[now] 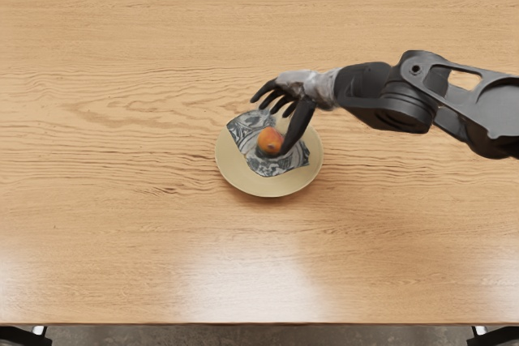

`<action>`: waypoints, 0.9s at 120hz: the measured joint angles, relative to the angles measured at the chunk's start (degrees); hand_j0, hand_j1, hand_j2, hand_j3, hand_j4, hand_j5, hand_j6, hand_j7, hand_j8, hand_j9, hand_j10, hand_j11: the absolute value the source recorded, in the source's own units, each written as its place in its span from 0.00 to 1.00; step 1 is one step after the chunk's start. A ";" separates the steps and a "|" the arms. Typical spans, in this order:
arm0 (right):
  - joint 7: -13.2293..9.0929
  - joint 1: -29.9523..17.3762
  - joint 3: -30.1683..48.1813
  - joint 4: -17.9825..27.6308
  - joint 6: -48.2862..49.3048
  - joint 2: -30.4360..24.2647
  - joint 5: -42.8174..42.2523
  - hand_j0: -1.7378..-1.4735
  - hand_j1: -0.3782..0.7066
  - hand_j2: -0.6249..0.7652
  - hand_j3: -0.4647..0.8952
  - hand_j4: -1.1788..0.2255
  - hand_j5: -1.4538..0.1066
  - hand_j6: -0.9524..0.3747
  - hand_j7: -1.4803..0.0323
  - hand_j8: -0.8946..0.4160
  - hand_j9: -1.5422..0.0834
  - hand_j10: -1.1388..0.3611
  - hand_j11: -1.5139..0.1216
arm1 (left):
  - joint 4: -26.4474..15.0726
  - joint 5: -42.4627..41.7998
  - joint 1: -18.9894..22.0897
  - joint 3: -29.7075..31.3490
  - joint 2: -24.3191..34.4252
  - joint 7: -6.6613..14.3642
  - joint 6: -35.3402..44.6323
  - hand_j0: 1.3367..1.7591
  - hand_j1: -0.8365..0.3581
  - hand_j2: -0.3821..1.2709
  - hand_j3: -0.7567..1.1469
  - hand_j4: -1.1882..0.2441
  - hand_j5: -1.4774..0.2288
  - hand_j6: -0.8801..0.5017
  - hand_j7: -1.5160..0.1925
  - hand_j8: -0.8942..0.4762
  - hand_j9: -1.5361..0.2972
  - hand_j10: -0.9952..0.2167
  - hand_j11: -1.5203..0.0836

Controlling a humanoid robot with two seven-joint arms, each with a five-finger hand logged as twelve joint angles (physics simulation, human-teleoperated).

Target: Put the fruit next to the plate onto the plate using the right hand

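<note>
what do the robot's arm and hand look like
Only the right arm shows: bulky dark grey links with rounded joint housings and an open cut-out in the link near the picture's right edge. The wrist and the back of the hand are a lighter, mottled silvery grey; the fingers are slim and black. No cables or markings are visible.

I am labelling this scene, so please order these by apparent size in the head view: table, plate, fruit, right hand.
1. table
2. plate
3. right hand, which sits above the plate and nearer the camera, so it may look bigger than it is
4. fruit
</note>
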 joint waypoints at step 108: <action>0.00 -29.34 28.92 -4.02 26.93 -30.95 48.74 0.30 0.08 0.44 0.34 0.81 0.89 0.68 0.94 0.65 0.91 0.73 0.89 | -0.04 0.00 0.00 0.00 0.00 0.00 0.00 0.76 0.76 0.26 0.40 0.67 0.69 0.47 0.71 0.48 0.67 0.63 0.76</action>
